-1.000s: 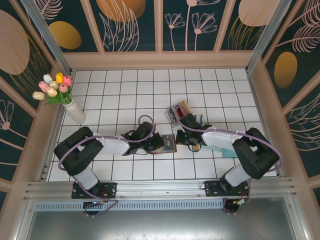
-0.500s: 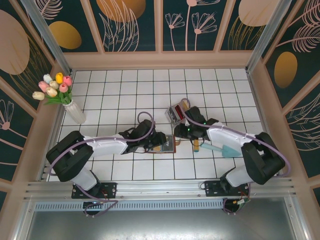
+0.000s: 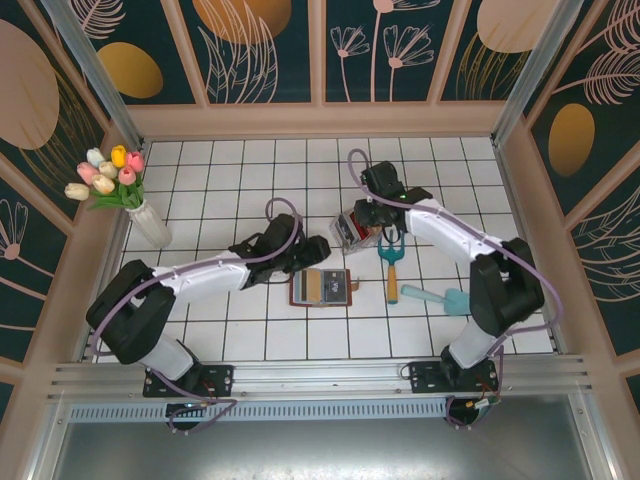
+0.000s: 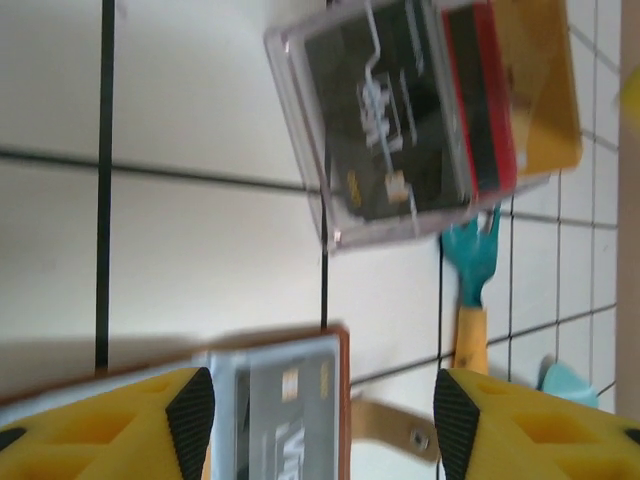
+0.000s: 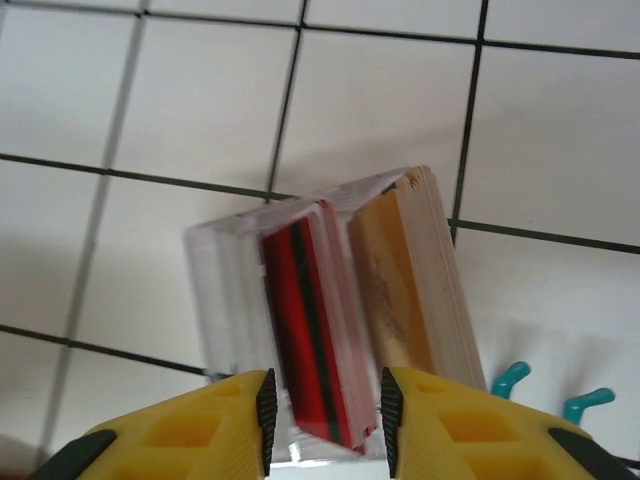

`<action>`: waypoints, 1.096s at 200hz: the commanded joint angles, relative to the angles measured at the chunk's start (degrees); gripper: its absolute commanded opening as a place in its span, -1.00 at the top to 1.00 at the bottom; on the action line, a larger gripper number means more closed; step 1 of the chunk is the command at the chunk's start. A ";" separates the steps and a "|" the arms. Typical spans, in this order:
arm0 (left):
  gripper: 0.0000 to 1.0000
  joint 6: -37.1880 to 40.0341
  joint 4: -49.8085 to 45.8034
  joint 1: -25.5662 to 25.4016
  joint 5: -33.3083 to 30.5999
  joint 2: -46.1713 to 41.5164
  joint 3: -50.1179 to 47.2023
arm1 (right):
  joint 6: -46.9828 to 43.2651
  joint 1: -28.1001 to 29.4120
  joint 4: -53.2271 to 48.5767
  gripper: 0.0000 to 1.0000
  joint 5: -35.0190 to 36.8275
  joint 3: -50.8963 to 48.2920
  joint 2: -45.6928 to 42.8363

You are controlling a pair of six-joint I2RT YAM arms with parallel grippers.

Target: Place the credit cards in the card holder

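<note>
The brown card holder [image 3: 322, 288] lies open on the white tiles, a grey credit card [image 4: 288, 398] resting on its inner face. Its clasp tab [image 4: 388, 425] sticks out to the right. My left gripper [image 3: 308, 252] hovers just beyond the holder; in the left wrist view the left gripper [image 4: 322, 425] is open, nothing between its fingers. A clear plastic box [image 3: 352, 226] holds more cards, among them a red card [image 5: 308, 330] standing on edge. My right gripper [image 5: 327, 420] is over that box, its open fingers on either side of the red card.
A tan card stands in the clear box. A teal fork with a yellow handle [image 3: 392, 268] and a teal scoop [image 3: 446, 298] lie right of the holder. A vase of tulips [image 3: 148, 222] stands at the left wall.
Both grippers were shut at the card holder and have opened. The left pulled back a little; the right swung away up to the clear box and is narrowing around the red card.
</note>
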 commanded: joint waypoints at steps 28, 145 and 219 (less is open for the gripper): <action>-0.30 -0.45 3.76 2.80 4.28 10.81 9.84 | -6.83 2.44 -5.01 0.30 7.83 6.38 6.80; 0.01 -3.48 2.80 4.39 4.60 26.85 22.41 | -6.98 2.98 -4.50 0.30 8.26 7.40 9.65; 0.17 -4.02 3.59 4.54 5.15 29.32 21.14 | -9.00 5.11 -5.12 0.26 14.68 7.78 13.10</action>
